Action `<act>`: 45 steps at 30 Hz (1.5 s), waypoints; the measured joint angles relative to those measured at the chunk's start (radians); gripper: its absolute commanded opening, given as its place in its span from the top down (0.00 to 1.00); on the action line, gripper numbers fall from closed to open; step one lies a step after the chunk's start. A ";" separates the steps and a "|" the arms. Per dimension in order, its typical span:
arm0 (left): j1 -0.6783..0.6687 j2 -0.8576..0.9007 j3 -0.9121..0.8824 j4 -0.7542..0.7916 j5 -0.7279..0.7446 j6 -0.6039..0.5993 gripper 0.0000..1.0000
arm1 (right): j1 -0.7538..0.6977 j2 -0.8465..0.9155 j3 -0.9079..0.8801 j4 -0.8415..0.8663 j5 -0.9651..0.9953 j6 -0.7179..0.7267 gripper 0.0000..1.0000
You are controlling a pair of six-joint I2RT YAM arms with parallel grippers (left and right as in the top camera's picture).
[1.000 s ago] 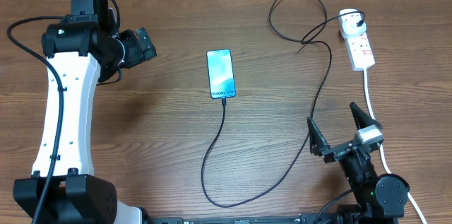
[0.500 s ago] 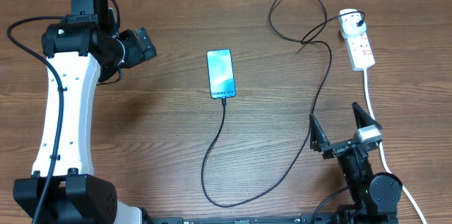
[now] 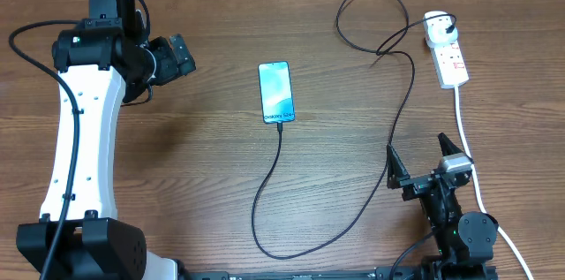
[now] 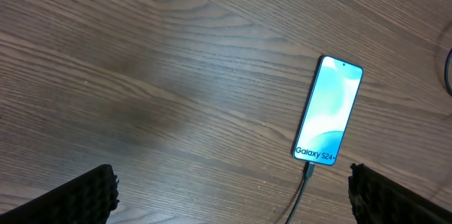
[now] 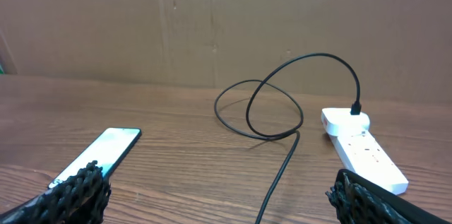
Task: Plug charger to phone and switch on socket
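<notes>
The phone (image 3: 275,93) lies face up mid-table, its teal screen lit. The charger's thin black cable (image 3: 265,192) runs from the phone's bottom edge, curves along the front, then rises and loops to its white plug head (image 3: 439,26) seated in the socket (image 3: 452,64), a white power strip at the far right. In the left wrist view the connector tip (image 4: 308,173) meets the phone (image 4: 329,111). My left gripper (image 4: 233,199) hovers open, left of the phone. My right gripper (image 5: 219,199) stands open near the front edge, facing the cable (image 5: 282,167) and socket (image 5: 364,152).
The socket's thick white cord (image 3: 463,130) runs down the right side past my right arm. A brown cardboard wall (image 5: 226,19) stands behind the table. My left arm's white body (image 3: 84,139) occupies the left side.
My right gripper has sunk slightly lower, still open. The left arm, phone and cable have not moved.
</notes>
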 measured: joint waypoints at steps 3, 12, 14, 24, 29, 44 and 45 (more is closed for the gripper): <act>0.000 0.000 0.000 0.000 0.000 0.000 0.00 | 0.000 0.000 0.000 -0.001 0.001 -0.022 0.00; 0.000 0.000 0.000 0.000 0.000 0.000 0.01 | 0.000 0.000 0.000 -0.009 0.037 0.021 0.00; 0.000 0.000 0.000 0.000 0.000 0.000 0.00 | 0.000 0.000 0.000 -0.009 0.045 0.028 0.00; 0.000 0.000 0.000 0.000 0.000 0.000 0.00 | 0.000 0.000 0.000 -0.009 0.050 0.032 0.00; 0.000 0.000 0.000 0.000 0.000 0.000 0.00 | 0.000 0.000 0.000 -0.008 0.049 0.032 0.00; 0.000 0.000 0.000 0.000 0.000 0.000 0.01 | 0.000 0.000 0.000 -0.008 0.049 0.032 0.00; 0.000 0.000 0.000 0.000 0.000 0.000 0.01 | 0.000 0.000 0.000 -0.008 0.048 0.033 0.00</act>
